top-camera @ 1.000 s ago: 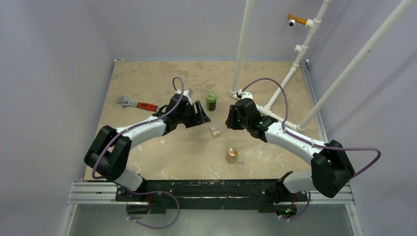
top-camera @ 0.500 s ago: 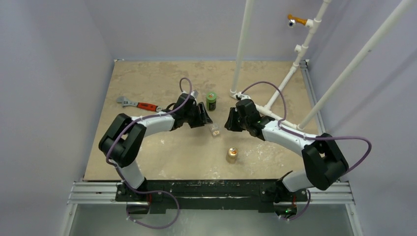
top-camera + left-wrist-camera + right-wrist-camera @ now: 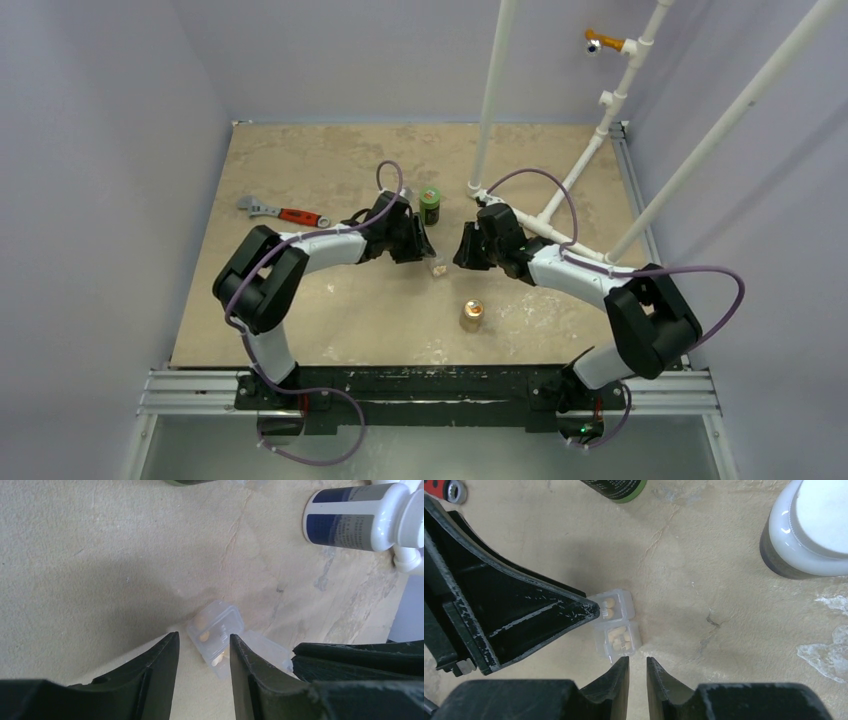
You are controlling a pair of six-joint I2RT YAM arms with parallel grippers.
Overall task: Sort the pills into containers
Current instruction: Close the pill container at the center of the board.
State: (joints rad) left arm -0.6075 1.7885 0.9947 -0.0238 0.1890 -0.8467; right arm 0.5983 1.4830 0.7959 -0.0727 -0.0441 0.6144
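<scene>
A small clear case (image 3: 437,266) lies on the tan table between my two grippers. In the right wrist view the case (image 3: 616,625) shows two compartments, each with pale pills (image 3: 619,636) inside. My left gripper (image 3: 202,639) is open, its tips just short of the case (image 3: 216,630), with the right fingertip (image 3: 235,645) overlapping the case's edge. Pills (image 3: 204,636) show through the plastic. My right gripper (image 3: 637,661) is nearly shut with only a narrow gap, empty, with its tips just below the case. From above, the left gripper (image 3: 420,245) and the right gripper (image 3: 462,250) flank the case.
A green bottle (image 3: 429,205) stands just behind the case. A tan-orange bottle (image 3: 471,314) stands in front. A blue-labelled white bottle (image 3: 809,530) stands near the white pipe frame (image 3: 495,100). A red-handled wrench (image 3: 280,212) lies at the left.
Both arms have closed in on the case. The left gripper has moved right and the right gripper slightly left, so both now sit right beside it.
</scene>
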